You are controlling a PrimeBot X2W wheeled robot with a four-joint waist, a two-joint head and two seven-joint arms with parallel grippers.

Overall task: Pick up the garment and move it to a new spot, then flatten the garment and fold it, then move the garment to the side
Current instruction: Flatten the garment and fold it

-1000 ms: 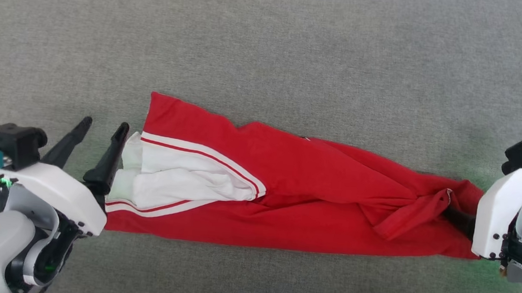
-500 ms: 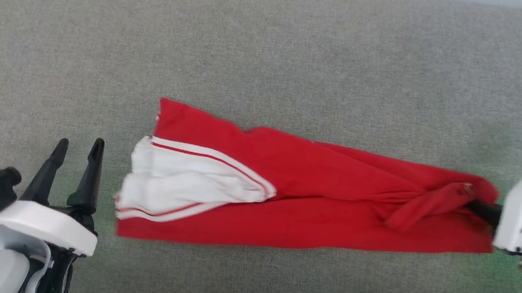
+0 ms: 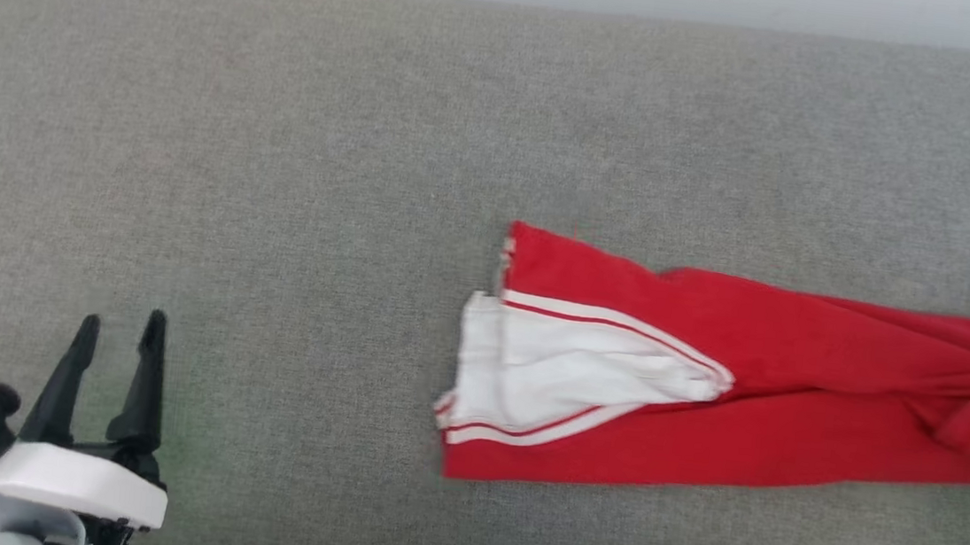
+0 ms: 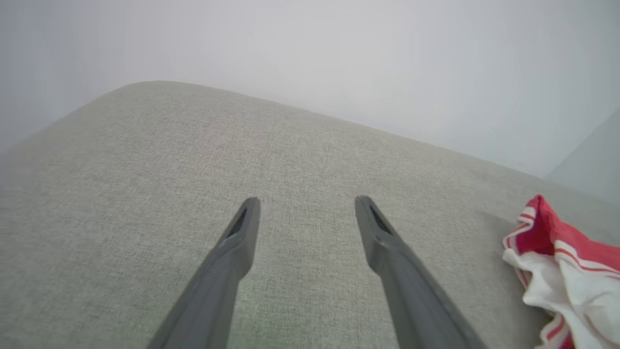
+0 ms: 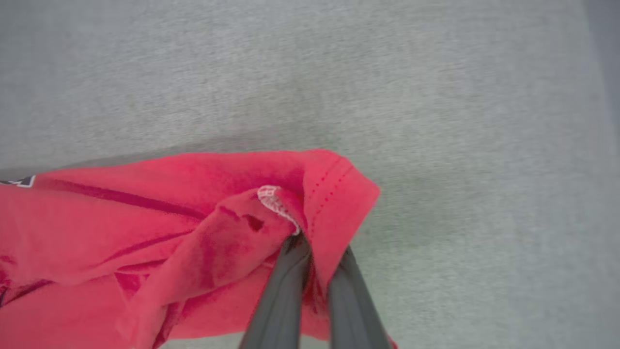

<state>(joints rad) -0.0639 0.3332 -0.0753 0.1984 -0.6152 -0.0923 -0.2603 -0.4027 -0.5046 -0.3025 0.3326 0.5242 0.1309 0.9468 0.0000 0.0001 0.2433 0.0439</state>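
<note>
L tool (image 3: 123, 318) sat over the worktop's (image 3: 300, 157) near-left corner, fingers spread wide, nothing in them. Garment (image 3: 794, 391) lay as a long folded strip on the right half, white sleeve (image 3: 564, 374) at its left end, well apart from L tool. R tool (image 5: 317, 247) was clamped shut on the bunched red hem (image 5: 334, 189). Risk, prob.: a thin pinch plus cloth-on-cloth drag could slip the hem out or skew the folds. Right wrist view gave the pinch. Head view gave the strip's lie, right end running off frame. Left wrist view gave the sleeve end rumpled.
</note>
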